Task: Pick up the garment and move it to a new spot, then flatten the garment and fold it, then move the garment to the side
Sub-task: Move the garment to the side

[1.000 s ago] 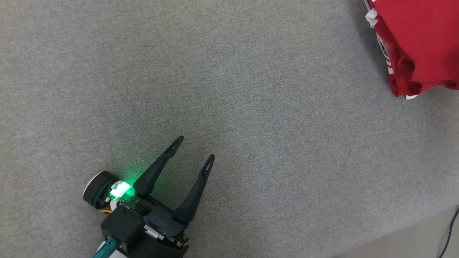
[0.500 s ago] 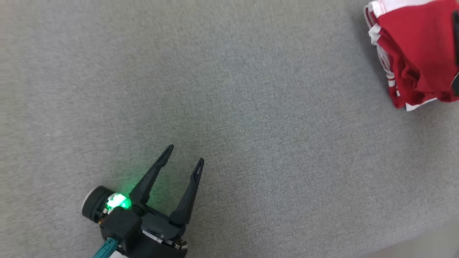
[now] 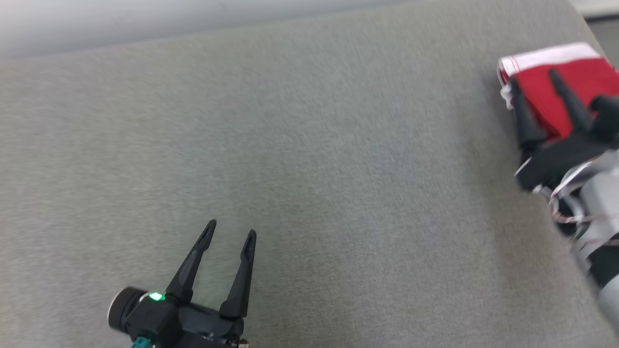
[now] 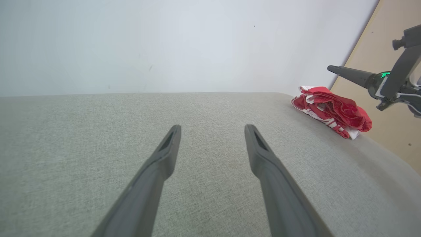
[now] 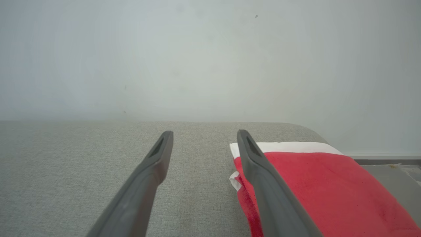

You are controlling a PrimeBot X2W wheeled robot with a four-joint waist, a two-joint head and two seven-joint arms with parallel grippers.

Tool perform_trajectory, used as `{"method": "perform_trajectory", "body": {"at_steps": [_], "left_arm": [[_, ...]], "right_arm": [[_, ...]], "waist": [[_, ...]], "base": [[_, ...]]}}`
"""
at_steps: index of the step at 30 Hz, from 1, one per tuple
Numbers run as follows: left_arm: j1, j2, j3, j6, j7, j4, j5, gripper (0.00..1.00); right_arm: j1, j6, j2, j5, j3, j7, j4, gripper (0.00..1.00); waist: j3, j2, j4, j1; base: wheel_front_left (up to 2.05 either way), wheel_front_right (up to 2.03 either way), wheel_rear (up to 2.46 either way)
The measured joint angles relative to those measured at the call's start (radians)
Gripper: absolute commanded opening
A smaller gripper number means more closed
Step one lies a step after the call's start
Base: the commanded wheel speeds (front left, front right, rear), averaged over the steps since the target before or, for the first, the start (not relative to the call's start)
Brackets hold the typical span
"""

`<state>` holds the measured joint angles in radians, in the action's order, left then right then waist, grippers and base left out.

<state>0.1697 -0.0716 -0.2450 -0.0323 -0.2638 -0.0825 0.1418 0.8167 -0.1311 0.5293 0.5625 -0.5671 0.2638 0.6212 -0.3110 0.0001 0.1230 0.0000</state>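
Observation:
The garment (image 3: pixel 587 72) is a folded red cloth with a white band, lying at the far right corner of the grey surface (image 3: pixel 338 169). In the left wrist view the garment (image 4: pixel 332 110) is a layered red and white bundle. My right gripper (image 3: pixel 534 78) stands open over the garment's left edge, with nothing between its fingers. In the right wrist view the gripper (image 5: pixel 204 132) has one finger over the garment (image 5: pixel 329 184) and the other over bare surface. My left gripper (image 3: pixel 231 229) is open and empty at the near left, and its wrist view also shows it open (image 4: pixel 212 126).
The grey surface ends at a pale wall (image 3: pixel 145 19) at the back. Its right edge (image 3: pixel 587 26) runs close behind the garment. Seen from the left wrist, a beige panel (image 4: pixel 388 131) lies beyond that right edge.
The head camera has tilted up, so the far edge and wall now show. My right gripper has come into view, open above the garment. The left gripper stays open.

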Motion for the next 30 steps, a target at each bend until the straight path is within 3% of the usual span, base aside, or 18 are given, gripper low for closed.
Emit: {"method": "perform_trajectory", "body": {"at_steps": [10, 30], "left_arm": [[-0.049, 0.014, 0.040, 0.025, 0.000, 0.056, 0.052, 1.00], [-0.179, 0.020, 0.180, 0.044, 0.000, 0.098, 0.109, 1.00]], "right_arm": [[-0.236, 0.000, -0.105, -0.092, 0.111, 0.000, -0.141, 1.00], [-0.659, 0.000, -0.285, -0.316, 0.319, 0.000, -0.452, 1.00]], "waist": [[0.126, -0.0001, -0.068, -0.0001], [0.349, -0.0002, -0.116, -0.0003]], "base": [[0.00, 0.00, 0.00], [0.00, 0.00, 0.00]]}}
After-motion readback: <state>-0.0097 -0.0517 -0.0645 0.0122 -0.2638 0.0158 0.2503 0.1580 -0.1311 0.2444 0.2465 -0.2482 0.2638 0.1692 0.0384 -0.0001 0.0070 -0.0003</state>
